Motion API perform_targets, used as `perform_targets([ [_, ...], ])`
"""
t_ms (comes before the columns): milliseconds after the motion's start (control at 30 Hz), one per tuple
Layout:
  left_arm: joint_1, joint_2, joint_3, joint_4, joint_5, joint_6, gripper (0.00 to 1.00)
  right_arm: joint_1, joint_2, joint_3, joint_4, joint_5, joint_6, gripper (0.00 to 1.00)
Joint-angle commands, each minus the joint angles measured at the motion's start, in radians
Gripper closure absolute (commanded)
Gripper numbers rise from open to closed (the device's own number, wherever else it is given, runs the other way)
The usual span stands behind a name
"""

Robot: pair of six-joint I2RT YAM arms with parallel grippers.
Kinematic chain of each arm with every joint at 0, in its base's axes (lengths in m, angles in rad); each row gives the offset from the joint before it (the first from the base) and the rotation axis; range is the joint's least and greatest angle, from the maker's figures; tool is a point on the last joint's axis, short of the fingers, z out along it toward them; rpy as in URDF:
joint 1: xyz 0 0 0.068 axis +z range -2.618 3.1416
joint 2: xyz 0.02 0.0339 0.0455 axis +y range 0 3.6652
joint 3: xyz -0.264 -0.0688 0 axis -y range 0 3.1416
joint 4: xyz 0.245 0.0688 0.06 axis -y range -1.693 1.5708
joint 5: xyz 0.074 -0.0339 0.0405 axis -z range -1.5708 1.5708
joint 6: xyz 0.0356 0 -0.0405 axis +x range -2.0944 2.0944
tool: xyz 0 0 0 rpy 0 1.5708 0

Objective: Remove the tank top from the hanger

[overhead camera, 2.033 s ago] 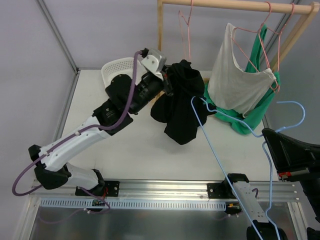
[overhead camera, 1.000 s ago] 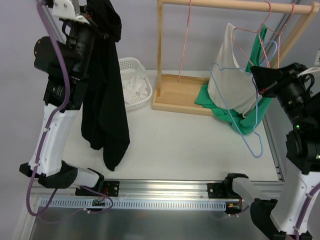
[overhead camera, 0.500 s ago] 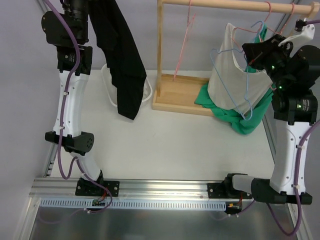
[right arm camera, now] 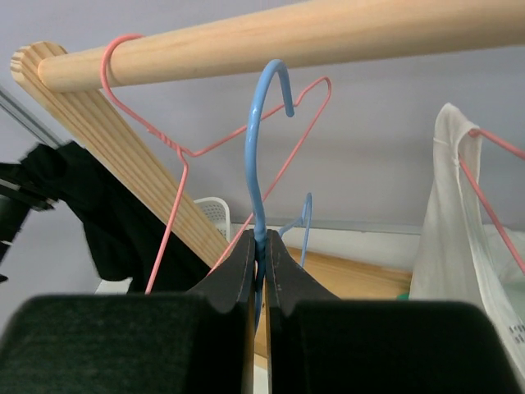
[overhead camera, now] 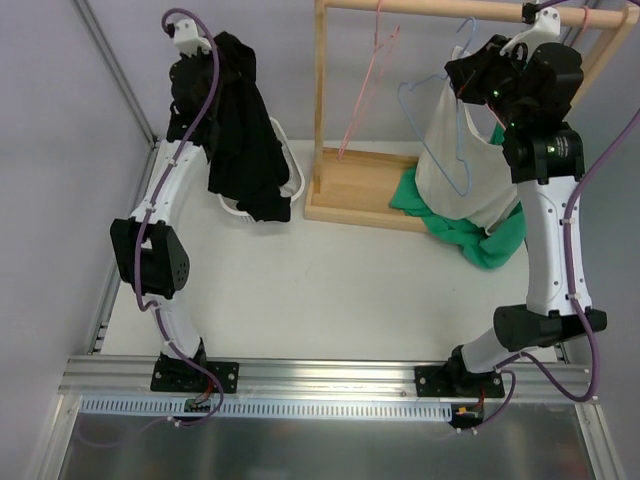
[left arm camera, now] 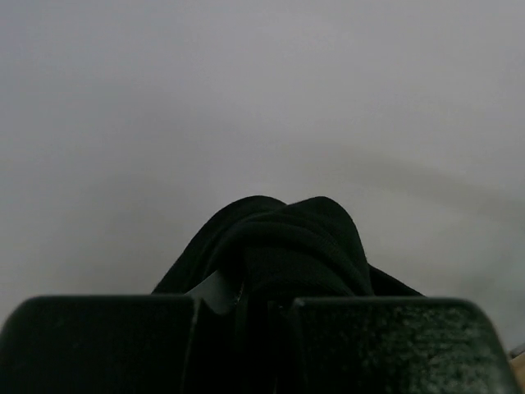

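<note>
The black tank top (overhead camera: 240, 150) is off the hanger and dangles from my left gripper (overhead camera: 212, 60), which is shut on its top edge high at the back left. In the left wrist view the black cloth (left arm camera: 287, 246) bulges out between the fingers (left arm camera: 262, 300). The bare blue hanger (overhead camera: 432, 142) is in my right gripper (overhead camera: 462, 85), raised by the wooden rod (overhead camera: 440, 10). My right gripper (right arm camera: 261, 246) is shut on the hanger's neck. The blue hook (right arm camera: 267, 90) sits just under the rod (right arm camera: 312, 33), not over it.
A white basket (overhead camera: 292, 180) stands under the hanging tank top. The wooden rack's base (overhead camera: 360, 190) lies behind the table's middle. A pink hanger (overhead camera: 365, 90) hangs on the rod. A white garment (overhead camera: 470, 170) hangs on another pink hanger, above green cloth (overhead camera: 490, 245).
My left arm has carried the tank top back over the basket. My right gripper has carried the blue hanger back and a little down, close under the rod.
</note>
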Motion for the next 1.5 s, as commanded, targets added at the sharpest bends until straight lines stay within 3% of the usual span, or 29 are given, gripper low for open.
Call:
perform_targets([
  [0, 0.003, -0.027, -0.063, 0.087, -0.011, -0.020, 1.00, 0.021, 0.033, 0.100, 0.072, 0.049, -0.058, 1.00],
  [400, 0.003, 0.004, -0.382, -0.102, -0.079, -0.123, 1.00, 0.102, 0.171, 0.213, 0.110, 0.136, -0.157, 1.00],
  [633, 0.004, 0.103, -0.266, -0.364, -0.091, -0.143, 0.98, 0.124, 0.191, 0.222, 0.179, 0.147, -0.183, 1.00],
  [833, 0.004, 0.128, -0.256, -0.424, -0.093, -0.196, 0.91, 0.130, 0.185, 0.222, 0.222, 0.155, -0.205, 1.00],
  [1033, 0.004, 0.152, -0.288, -0.480, -0.061, -0.232, 0.91, 0.128, 0.192, 0.228, 0.254, 0.152, -0.202, 1.00],
  [1167, 0.004, 0.146, -0.307, -0.481, -0.029, -0.239, 0.76, 0.128, 0.208, 0.236, 0.260, 0.191, -0.206, 1.00],
  [1200, 0.004, 0.143, -0.310, -0.483, -0.012, -0.236, 0.54, 0.130, 0.221, 0.245, 0.260, 0.199, -0.205, 1.00],
  [1300, 0.004, 0.097, -0.328, -0.484, -0.001, -0.238, 0.31, 0.128, 0.252, 0.263, 0.260, 0.207, -0.197, 1.00],
  [1333, 0.003, 0.082, -0.331, -0.483, -0.005, -0.236, 0.17, 0.130, 0.258, 0.268, 0.259, 0.210, -0.194, 1.00],
  [1400, 0.003, 0.027, -0.336, -0.486, -0.004, -0.212, 0.04, 0.128, 0.271, 0.275, 0.260, 0.208, -0.190, 1.00],
  [1467, 0.001, -0.040, -0.350, -0.486, -0.028, -0.195, 0.01, 0.130, 0.290, 0.289, 0.260, 0.219, -0.188, 1.00],
])
